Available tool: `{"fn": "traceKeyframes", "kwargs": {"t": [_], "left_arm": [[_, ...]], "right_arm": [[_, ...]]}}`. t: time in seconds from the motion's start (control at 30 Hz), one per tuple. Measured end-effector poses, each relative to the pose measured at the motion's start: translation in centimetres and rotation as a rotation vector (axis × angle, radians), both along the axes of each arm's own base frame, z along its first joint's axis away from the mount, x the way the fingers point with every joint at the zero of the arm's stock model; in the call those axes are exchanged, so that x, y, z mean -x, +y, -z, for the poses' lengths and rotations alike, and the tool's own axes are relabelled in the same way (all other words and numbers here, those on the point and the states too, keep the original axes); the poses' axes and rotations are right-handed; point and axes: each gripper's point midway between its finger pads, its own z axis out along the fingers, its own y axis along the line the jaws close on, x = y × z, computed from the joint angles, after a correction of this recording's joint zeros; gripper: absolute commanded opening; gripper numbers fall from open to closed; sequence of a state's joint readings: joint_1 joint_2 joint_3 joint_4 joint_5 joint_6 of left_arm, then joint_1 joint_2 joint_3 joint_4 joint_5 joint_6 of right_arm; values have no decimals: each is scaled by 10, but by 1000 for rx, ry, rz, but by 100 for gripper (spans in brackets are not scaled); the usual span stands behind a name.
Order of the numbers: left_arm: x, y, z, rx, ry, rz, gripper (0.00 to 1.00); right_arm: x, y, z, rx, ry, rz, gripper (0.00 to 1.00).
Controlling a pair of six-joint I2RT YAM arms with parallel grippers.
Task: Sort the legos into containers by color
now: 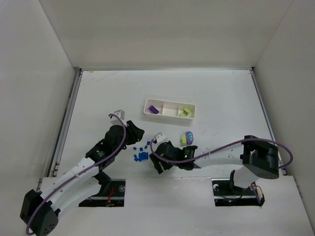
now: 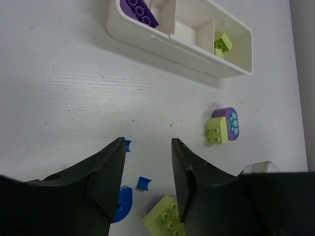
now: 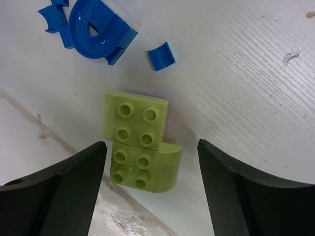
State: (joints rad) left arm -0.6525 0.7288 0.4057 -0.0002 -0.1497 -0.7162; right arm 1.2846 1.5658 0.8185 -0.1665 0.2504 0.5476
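The white tray (image 1: 170, 102) is the reference: one long shell with three compartments in a row, lying on the table (image 1: 221, 88) well beyond both arms. Its left compartment holds a purple brick (image 1: 154, 109), the middle one shows nothing, and the right one holds a yellow-green brick (image 1: 186, 112). The left gripper (image 2: 147, 145) hangs on the near side of the tray, off its left end, jaws parted with nothing between them. The right gripper (image 3: 151, 146) sits farther from the tray, roughly opposite its middle. Its jaws are spread wide and straddle two yellow-green bricks (image 3: 135, 120) that lie stud-up and touching; whether they are snapped together cannot be told. A loose pair (image 1: 186, 138), one yellow-green block against a rounded purple piece, lies just on the near side of the tray's right compartment. The blue pieces (image 1: 141, 156) are scattered on the near side of the tray's left end, between the two grippers. All bricks are judged to be light, rigid and smooth-walled. Grip the yellow-green blocks across two opposite flat side walls, low on the body, never over the studs or the curved edge, where the pads would likely slide. The blue pieces are thin and partly curved and are likely to skitter or tip, so close on them slowly, squarely across their straight edges
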Motion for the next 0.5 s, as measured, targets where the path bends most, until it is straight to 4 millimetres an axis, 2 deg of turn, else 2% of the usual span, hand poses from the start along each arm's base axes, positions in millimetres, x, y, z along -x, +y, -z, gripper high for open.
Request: {"fn": "traceKeyframes", "kwargs": {"t": [0.07, 0.17, 0.2, 0.27, 0.4, 0.5], "left_arm": [[1, 0, -1, 3, -1, 2, 40], [2, 0, 0, 1, 3, 4, 40], [2, 0, 0, 0, 4, 6, 41], [3, -1, 1, 1, 7, 9, 43], [7, -2, 3, -2, 22, 22, 48], [12, -5, 4, 0, 29, 40, 51]], "right_arm": [[0, -1, 0, 3, 3, 2, 69], [1, -1, 0, 2, 6, 8, 61], [1, -2, 0, 3, 6, 9, 55], [1, -2, 0, 3, 7, 11, 49], [1, -2, -2, -7, 6, 16, 46], [1, -3, -14, -40, -2, 18, 45]]}}
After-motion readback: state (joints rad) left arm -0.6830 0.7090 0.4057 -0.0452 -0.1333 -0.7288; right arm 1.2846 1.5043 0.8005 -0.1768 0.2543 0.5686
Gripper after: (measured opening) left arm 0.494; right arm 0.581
